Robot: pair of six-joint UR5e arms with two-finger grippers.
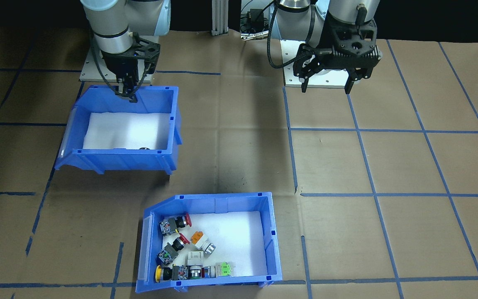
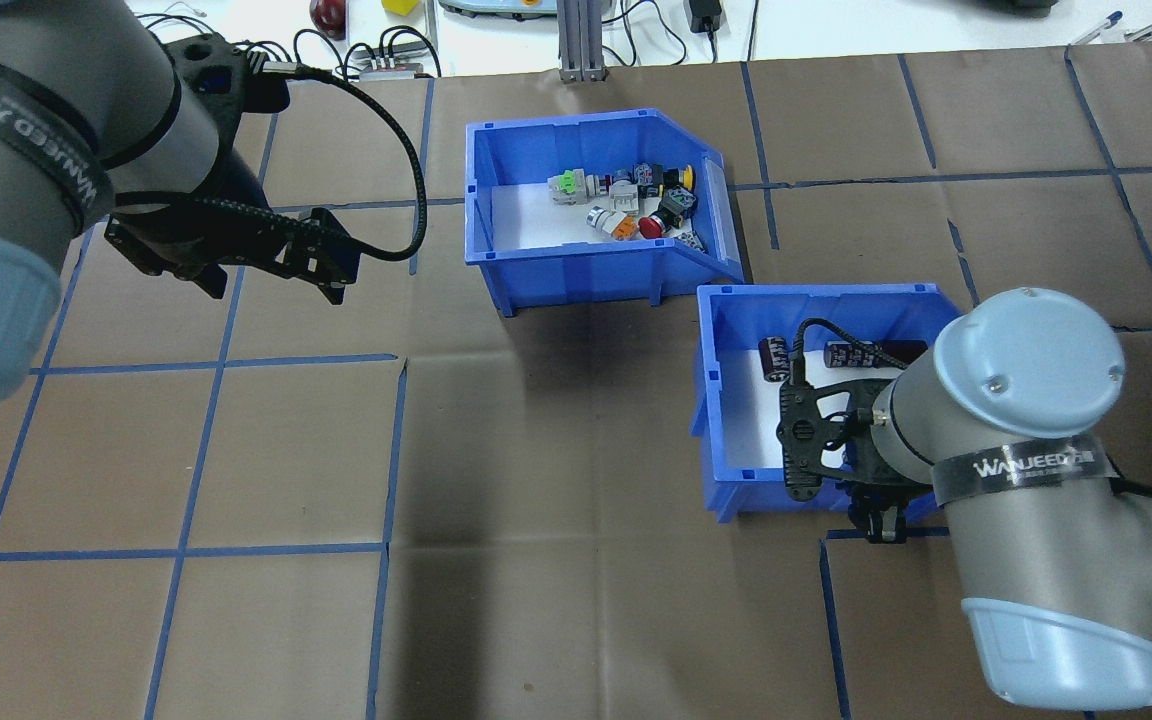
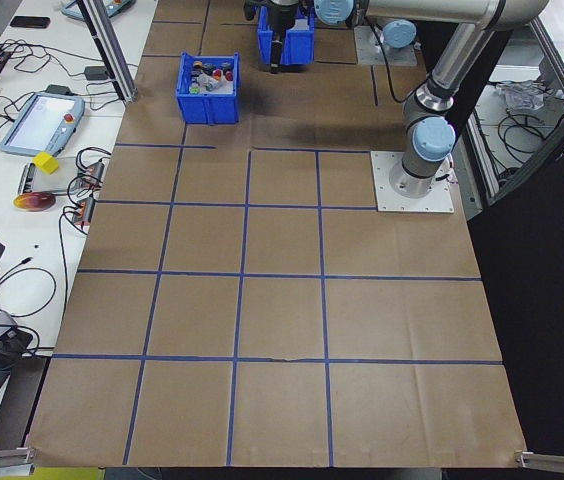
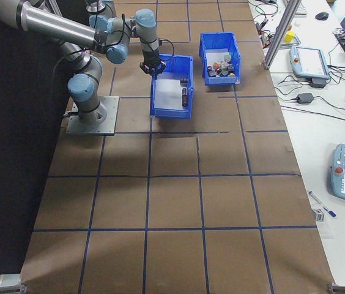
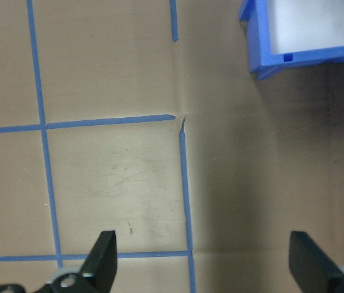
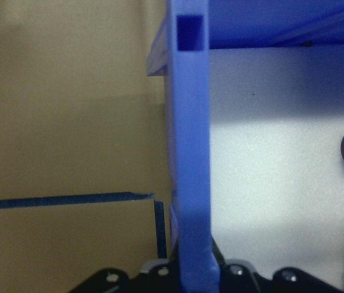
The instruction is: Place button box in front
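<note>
The button box (image 1: pixel 210 241) sits on the brown paper-covered table (image 1: pixel 388 166), on the operators' side of the other blue bin (image 1: pixel 123 128) and apart from both my grippers; its white foam liner (image 1: pixel 239 245) carries a cluster of push-button switches (image 1: pixel 185 249) with red, yellow, orange and green heads, gathered toward the sloped cut-away end; the rest of the liner is bare. The other blue bin stands nearer my base, just beside the button box at 1 corner in the overhead view; it holds a few dark cylinders (image 2: pixel 851 353) on its own white liner.

My right gripper (image 1: pixel 126 94) is at the base-side wall of that other bin; my wrist camera shows the blue wall running straight between my fingers, 1 outside and 1 over the liner, closed narrow on the wall. My left gripper (image 5: pixel 202 259) hangs above bare table with its 2 fingers spread wide, nothing between them; only a corner of the button box (image 5: pixel 300 36) shows in that wrist view, well off from my fingertips.
</note>
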